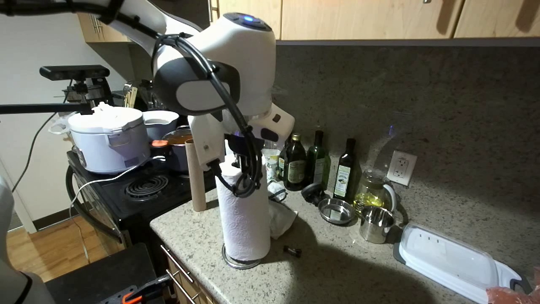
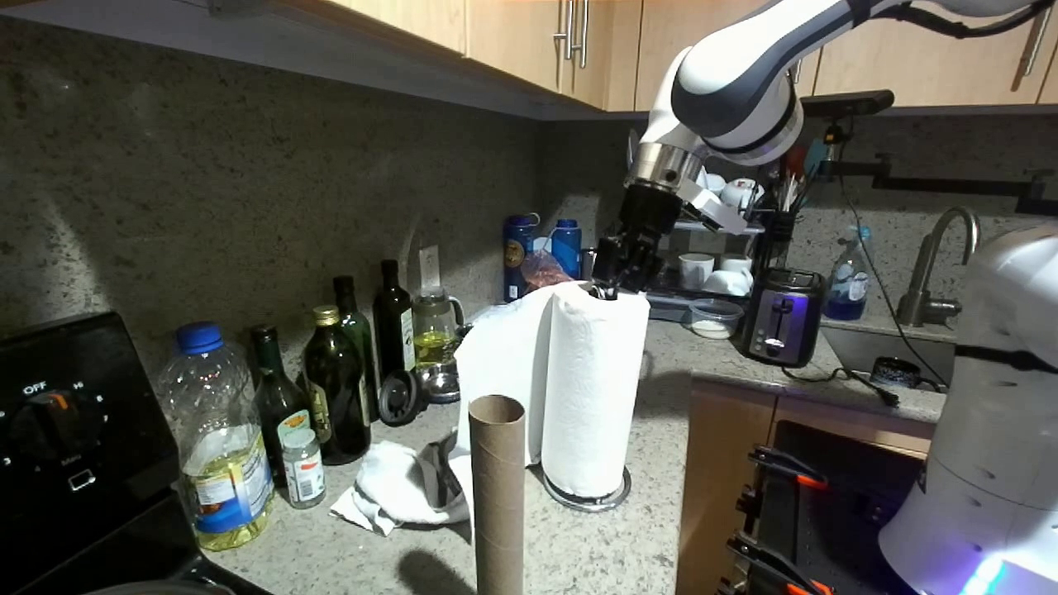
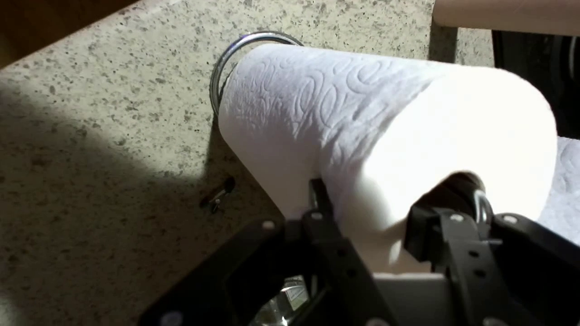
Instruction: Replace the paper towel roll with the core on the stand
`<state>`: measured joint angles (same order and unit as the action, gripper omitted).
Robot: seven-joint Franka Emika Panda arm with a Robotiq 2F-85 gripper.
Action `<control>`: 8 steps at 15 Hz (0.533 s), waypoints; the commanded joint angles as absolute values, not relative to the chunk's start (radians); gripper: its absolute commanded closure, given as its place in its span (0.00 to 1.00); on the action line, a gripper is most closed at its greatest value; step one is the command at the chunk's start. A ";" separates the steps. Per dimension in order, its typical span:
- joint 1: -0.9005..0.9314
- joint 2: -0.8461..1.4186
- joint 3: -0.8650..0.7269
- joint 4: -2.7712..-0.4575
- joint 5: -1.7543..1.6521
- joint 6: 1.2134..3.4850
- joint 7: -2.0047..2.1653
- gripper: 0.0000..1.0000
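Observation:
The paper towel roll (image 1: 244,219) is a thick white cylinder standing on the stand's ring base (image 1: 230,261); it also shows in an exterior view (image 2: 597,388) and the wrist view (image 3: 308,99). A loose sheet (image 2: 504,364) hangs from it. In the wrist view my gripper (image 3: 367,210) straddles the roll's top wall, one finger outside, one in the hollow centre. The fingers appear closed on the wall, and the paper is creased there. The metal rod top (image 3: 483,206) shows in the hole. The brown core (image 1: 195,177) stands upright beside the roll, nearer the stove, also in an exterior view (image 2: 498,487).
Dark bottles (image 1: 296,164), a glass jug (image 1: 371,194) and a steel cup (image 1: 376,226) stand along the back wall. A small black item (image 1: 292,251) and a white cloth (image 2: 397,487) lie near the roll. The stove (image 1: 147,198) adjoins the counter.

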<state>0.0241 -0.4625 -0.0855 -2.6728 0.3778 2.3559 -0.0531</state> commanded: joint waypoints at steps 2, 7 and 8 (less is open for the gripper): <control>0.022 -0.482 -0.058 -2.641 0.346 2.359 -0.023 0.91; 0.014 -0.495 -0.038 -2.615 0.290 2.338 -0.007 0.91; 0.013 -0.497 -0.035 -2.609 0.277 2.332 -0.003 0.91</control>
